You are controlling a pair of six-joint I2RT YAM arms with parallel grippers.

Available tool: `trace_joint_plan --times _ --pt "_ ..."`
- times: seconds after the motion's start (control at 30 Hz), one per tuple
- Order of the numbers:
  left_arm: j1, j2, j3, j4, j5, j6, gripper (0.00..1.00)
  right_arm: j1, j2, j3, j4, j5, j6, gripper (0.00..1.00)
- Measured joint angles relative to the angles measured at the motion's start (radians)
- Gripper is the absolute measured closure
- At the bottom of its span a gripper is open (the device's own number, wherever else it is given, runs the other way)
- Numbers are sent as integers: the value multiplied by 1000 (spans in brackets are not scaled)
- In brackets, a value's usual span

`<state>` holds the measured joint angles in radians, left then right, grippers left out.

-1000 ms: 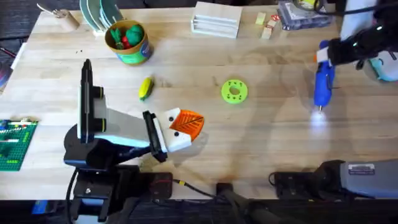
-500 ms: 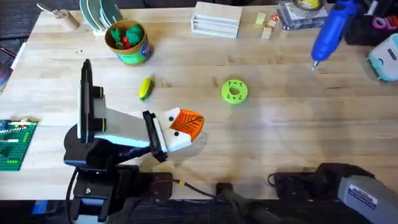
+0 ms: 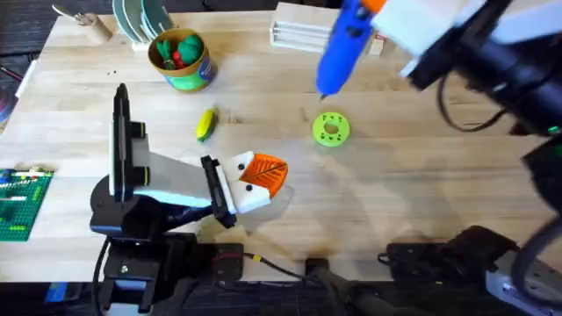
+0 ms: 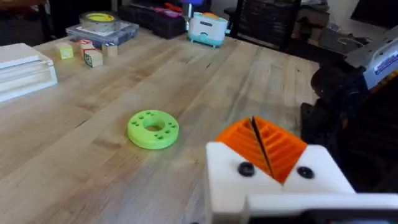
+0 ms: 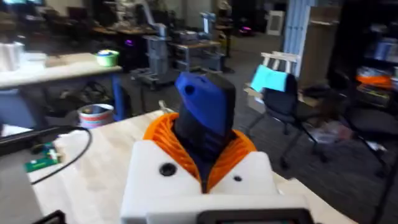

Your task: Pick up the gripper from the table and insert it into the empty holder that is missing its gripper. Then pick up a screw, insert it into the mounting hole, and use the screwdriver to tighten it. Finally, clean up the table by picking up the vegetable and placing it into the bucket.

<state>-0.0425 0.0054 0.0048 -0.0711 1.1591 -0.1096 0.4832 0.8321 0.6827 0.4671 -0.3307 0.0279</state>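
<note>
Over the last second the right hand [image 3: 373, 17] has swung the chunky bright-blue-handled screwdriver [image 3: 341, 44] across above the light wooden plank table [image 3: 421, 175]; its thin tip now hangs just beyond the flat round green disc [image 3: 330, 128], on the side away from the arm bases. Its white fingers with orange ribbed pads [image 5: 163, 134] are clamped around the blue handle, as the right wrist view shows. This looks like the tightening step coming up, with the tool being brought toward the left arm's fingers.

The left hand [image 3: 263, 175] lies low on the table, nearer the bases than the green disc, unmoved. Its two orange wedge-shaped fingers [image 4: 264, 146] are pressed together with nothing between them, seated in white blocky holders [image 4: 273, 180] with dark screw heads showing.

The small yellow toy vegetable with a green end [image 3: 205, 124] lies to the left of the green disc, not yet in the green bucket with the yellow rim [image 3: 180, 60] farther left and beyond, which holds green and red toys.

The screwdriver's tip is blurred, and whether either holder's screw is fully seated is too small to tell. No loose screw can be made out.
</note>
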Motion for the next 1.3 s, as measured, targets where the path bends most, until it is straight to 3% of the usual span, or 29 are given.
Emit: trace_joint_plan --times 0.2,0.43,0.8,1.3 --pt "0 0 0 0 0 11 997 188 111 -26 206 -8 29 977" --pt "0 0 0 -45 2 80 997 320 248 -26 419 -30 52 977" --pt "0 0 1 -45 4 146 997 345 287 -26 450 -122 85 977" --pt "0 0 1 -45 4 159 997 349 302 -26 424 -187 96 977"
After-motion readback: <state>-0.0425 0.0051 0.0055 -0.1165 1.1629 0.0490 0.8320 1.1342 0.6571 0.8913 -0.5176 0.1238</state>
